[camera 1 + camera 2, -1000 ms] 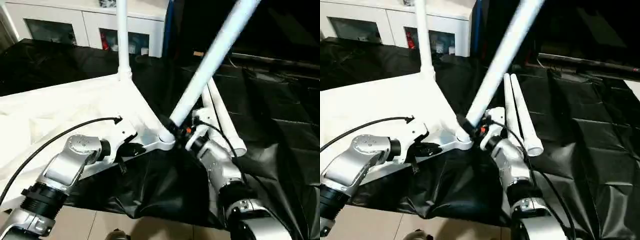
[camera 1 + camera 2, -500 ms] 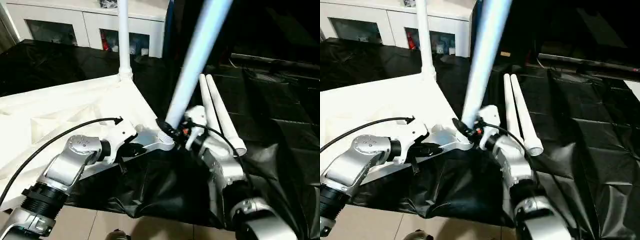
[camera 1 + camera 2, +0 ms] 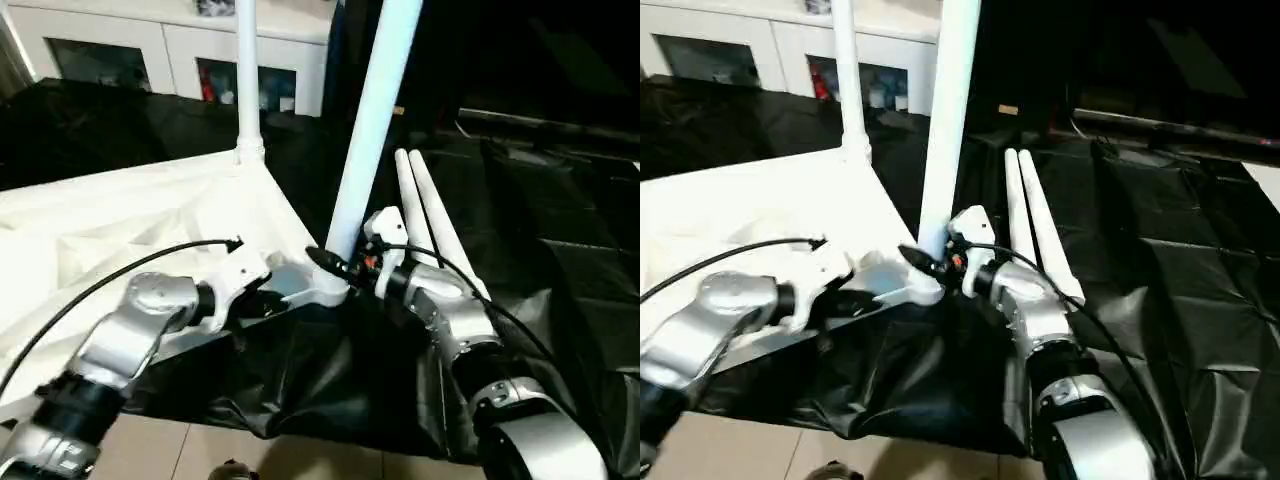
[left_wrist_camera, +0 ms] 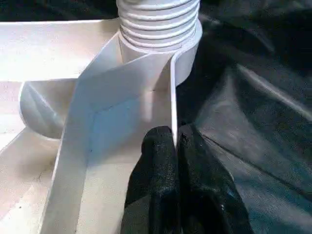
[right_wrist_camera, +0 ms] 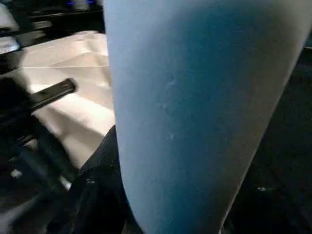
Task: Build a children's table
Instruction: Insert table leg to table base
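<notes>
Now the leg (image 3: 372, 110) stands nearly upright in the near corner socket (image 3: 328, 288) of the upturned table top (image 3: 110, 215), at about five o'clock from the already fitted leg (image 3: 245, 70). Keep it plumb and press straight down. Right tool (image 3: 345, 265) clasps its base; left tool (image 4: 176, 146), clenched on the top's rim, braces it.

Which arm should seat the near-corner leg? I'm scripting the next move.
Right: the right gripper is shut on the leg above the socket; the left gripper pinches the tabletop rim.
</notes>
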Tool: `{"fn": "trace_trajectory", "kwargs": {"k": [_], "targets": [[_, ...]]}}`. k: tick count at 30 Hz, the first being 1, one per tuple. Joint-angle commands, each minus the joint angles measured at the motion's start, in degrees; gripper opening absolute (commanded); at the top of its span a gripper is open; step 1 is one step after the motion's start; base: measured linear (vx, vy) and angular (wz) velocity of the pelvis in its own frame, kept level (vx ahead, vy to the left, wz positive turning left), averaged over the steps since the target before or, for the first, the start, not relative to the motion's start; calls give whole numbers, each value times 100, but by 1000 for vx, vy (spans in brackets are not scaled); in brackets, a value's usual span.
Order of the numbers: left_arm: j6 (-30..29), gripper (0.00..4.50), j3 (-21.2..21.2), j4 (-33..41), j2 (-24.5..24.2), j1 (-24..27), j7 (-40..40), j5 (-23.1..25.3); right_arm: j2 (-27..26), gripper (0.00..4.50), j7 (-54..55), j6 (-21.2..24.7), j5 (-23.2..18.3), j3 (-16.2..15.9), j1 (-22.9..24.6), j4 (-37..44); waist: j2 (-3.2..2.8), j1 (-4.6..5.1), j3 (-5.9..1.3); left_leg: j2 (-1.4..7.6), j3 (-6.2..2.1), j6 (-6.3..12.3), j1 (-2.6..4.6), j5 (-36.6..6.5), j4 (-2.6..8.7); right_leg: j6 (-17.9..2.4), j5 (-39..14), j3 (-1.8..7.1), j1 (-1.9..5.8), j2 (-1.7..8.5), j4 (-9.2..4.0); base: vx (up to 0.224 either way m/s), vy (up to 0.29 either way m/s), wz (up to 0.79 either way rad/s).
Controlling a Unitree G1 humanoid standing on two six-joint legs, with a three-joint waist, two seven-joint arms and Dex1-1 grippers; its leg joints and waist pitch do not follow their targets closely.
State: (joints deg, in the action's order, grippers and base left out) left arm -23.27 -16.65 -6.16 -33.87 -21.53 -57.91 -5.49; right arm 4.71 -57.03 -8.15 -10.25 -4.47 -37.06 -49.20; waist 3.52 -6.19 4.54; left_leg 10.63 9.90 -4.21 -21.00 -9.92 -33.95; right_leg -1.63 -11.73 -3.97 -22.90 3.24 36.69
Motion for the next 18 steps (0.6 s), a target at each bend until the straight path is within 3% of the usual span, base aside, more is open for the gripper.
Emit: {"fn": "trace_trajectory", "kwargs": {"k": [1, 2, 7, 8, 10, 11, 12, 15, 18], "targets": [[163, 0, -59, 454, -107, 0, -440, -243, 150, 193, -336, 205, 207, -243, 204, -316, -113, 37, -173, 298, -142, 145, 81, -1834, 513, -954, -1959, 367, 167, 533, -568, 0, 0, 0], [105, 0, -41, 544, -183, 16, -470, -250, 196, 193, -447, 164, 230, -275, 209, -305, -113, 43, -105, 299, -142, 149, 84, -1877, 535, -968, -1986, 371, 130, 525, -586, 0, 0, 0], [-40, 0, 28, 624, -273, 0, -410, -215, 236, 193, -512, 19, 331, -344, 116, -371, -99, 57, -35, 306, -147, 115, 100, -1874, 565, -1027, -2086, 377, 136, 544, -601, 0, 0, 0], [-191, 0, 92, 682, -265, -6, -277, -197, 238, 193, -503, -52, 394, -384, 80, -333, -53, 66, -15, 309, -137, 128, 107, -1866, 570, -1018, -2158, 382, 132, 553, -619, 0, 0, 0], [-249, 0, 135, 706, -236, -9, -192, -189, 231, 193, -509, -59, 398, -387, 70, -288, -54, 68, 2, 313, -142, 128, 109, -1806, 578, -1008, -2253, 389, 133, 567, -624, 0, 0, 0], [-380, 0, 188, 747, -184, -15, -84, -207, 214, 193, -545, -38, 367, -388, 78, -211, -21, 72, 32, 310, -138, 136, 108, -1813, 581, -983, -2401, 394, 125, 572, -638, 0, 0, 0], [-404, 0, 196, 757, -177, -15, -67, -212, 212, 193, -555, -34, 358, -389, 79, -198, -35, 67, 33, 314, -141, 126, 120, -1837, 583, -973, -2479, 395, 124, 584, -652, 0, 0, 0], [-416, 0, 212, 781, -167, -8, -20, -222, 202, 193, -597, -42, 338, -393, 100, -166, -1, 76, 84, 321, -157, 97, 117, -1920, 604, -893, -2832, 396, 112, 600, -695, 0, 0, 0], [-445, 0, 226, 810, -151, 19, 53, -234, 192, 193, -629, -184, 344, -427, 135, -231, 20, 79, 87, 325, -160, 101, 117, -1882, 608, -858, -2938, 401, 110, 616, -709, 0, 0, 0]]}}
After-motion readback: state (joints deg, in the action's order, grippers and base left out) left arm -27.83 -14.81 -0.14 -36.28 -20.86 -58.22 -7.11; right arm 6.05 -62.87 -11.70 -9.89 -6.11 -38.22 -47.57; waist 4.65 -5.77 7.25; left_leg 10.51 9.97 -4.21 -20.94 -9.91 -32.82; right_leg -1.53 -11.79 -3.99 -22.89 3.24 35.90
